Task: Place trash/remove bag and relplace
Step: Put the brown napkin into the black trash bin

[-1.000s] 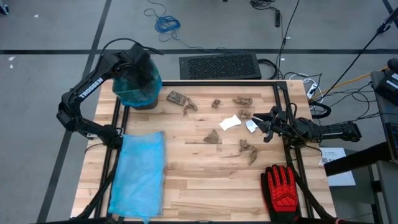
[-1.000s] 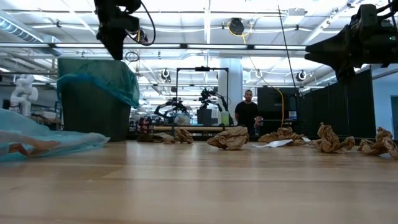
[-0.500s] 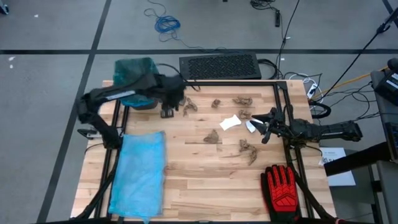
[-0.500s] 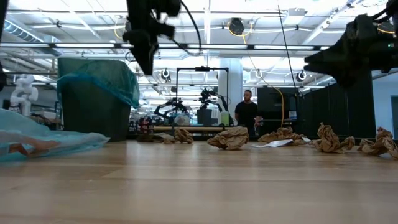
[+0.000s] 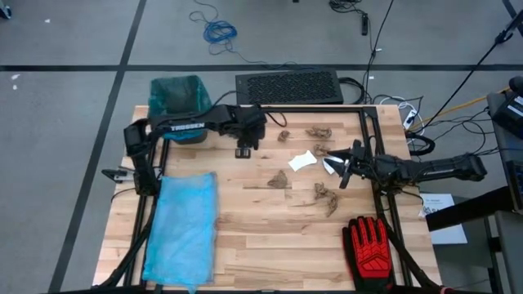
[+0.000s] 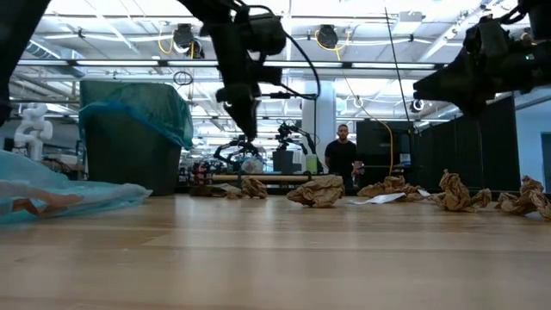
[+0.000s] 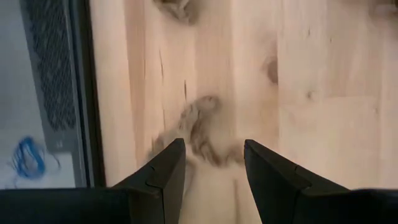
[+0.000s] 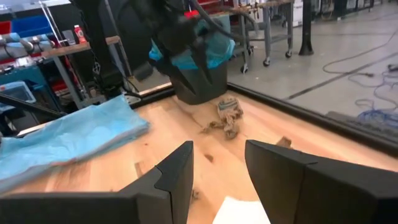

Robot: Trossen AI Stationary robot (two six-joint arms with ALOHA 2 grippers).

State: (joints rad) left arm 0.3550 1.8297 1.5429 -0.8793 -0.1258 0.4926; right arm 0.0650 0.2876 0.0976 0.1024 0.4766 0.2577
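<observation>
Risk here comes mostly from the left gripper [image 5: 243, 149], which hangs above the far part of the table [image 5: 245, 253] with its jaws apart and empty. Under it lies a brown crumpled scrap [image 7: 202, 127], and we judge that a descent a little off centre could push the scrap aside or pinch only a loose fold, so that it drops on the way to the bin [image 5: 177, 96] with its blue-green bag. The right gripper [image 5: 343, 167] waits near the right edge, jaws apart and holding nothing, close to a white scrap [image 5: 302, 160]; a careless move there could sweep the light paper away.

The trash lies scattered over the far and middle right part of the table, the nearest of it close to the bin at the far left corner. We see that the scrap under the left gripper is long in shape, and its long axis seems to run roughly between the two fingers, not across them, though the wrist view is blurred. The flat blue bag [image 5: 181, 229] lies on the near left.
</observation>
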